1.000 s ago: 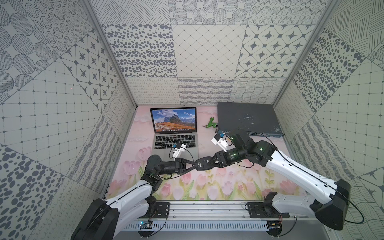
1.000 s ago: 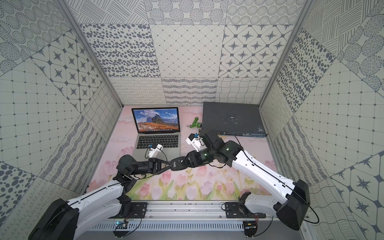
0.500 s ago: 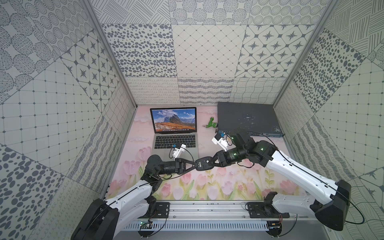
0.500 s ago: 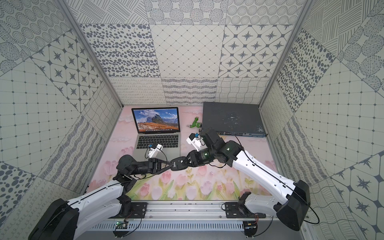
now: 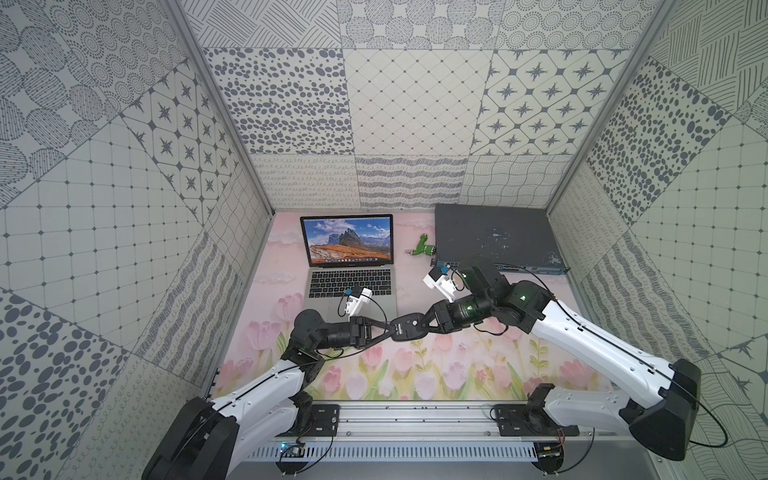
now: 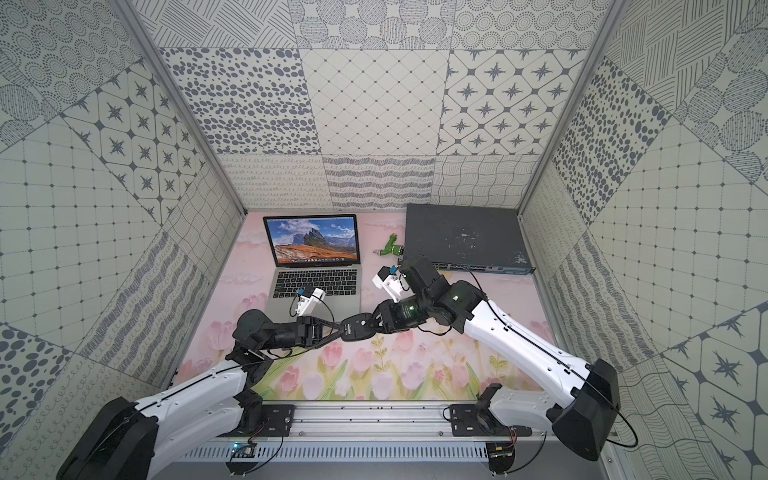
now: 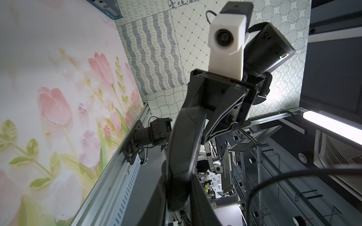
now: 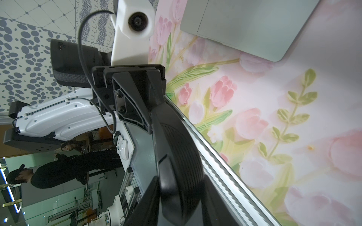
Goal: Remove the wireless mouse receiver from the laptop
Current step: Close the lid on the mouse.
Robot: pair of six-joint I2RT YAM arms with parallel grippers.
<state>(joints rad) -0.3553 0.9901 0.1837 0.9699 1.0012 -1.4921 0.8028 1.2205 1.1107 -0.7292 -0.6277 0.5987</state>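
Now left pincer (image 5: 394, 330), right pincer (image 5: 422, 326) pinch mouse (image 5: 409, 329) just off laptop (image 5: 353, 283) front corner; surface (image 5: 457, 374) open below; you can't make out receiver.

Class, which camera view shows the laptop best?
The top views: both show the laptop nearly whole, open, screen lit. The right wrist view catches only its front corner and trackpad; the left wrist view shows none of it.

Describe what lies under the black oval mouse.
Under the black oval mouse, pinched between the left gripper and right gripper, lies the pink tulip-print mat. The patch directly beneath is covered by the mouse itself.
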